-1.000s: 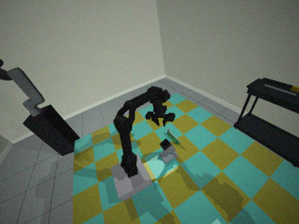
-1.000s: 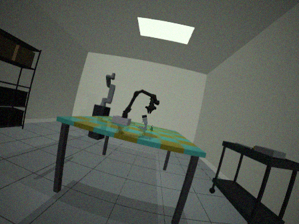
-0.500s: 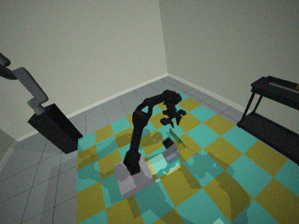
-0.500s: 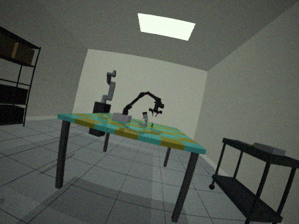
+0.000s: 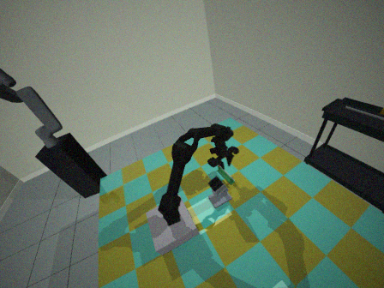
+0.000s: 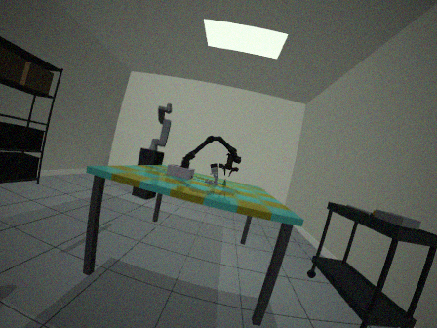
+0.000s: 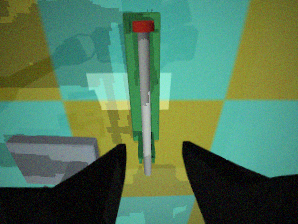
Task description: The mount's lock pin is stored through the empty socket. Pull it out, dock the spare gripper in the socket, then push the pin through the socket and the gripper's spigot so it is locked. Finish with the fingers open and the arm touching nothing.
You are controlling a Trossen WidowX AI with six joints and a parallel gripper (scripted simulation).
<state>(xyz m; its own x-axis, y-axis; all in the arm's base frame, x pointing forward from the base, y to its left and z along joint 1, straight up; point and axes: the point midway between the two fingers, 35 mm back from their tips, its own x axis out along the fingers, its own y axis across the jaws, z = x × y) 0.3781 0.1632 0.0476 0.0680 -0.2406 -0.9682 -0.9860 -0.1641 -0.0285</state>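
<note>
The lock pin [image 7: 144,65], a grey rod with a red head, lies lengthwise on a green holder [image 7: 156,60] [image 5: 225,175] on the table. My gripper [image 5: 225,166] [image 6: 227,174] [image 7: 154,149] is part open and empty, pointing down above the holder. In the wrist view its fingers stand either side of the pin's plain end, with gaps on both sides. The grey mount [image 5: 220,199] [image 7: 60,150] stands beside the holder. The dark spare gripper [image 5: 216,184] [image 6: 214,166] sits at the top of the mount; how deep it sits in the socket cannot be told.
The arm's pale base block [image 5: 171,233] [image 6: 180,172] stands on the checkered table near the mount. The mount lies to the left of my fingers in the wrist view. A second arm on a black pedestal [image 5: 70,165], a cart and a shelf stand off the table.
</note>
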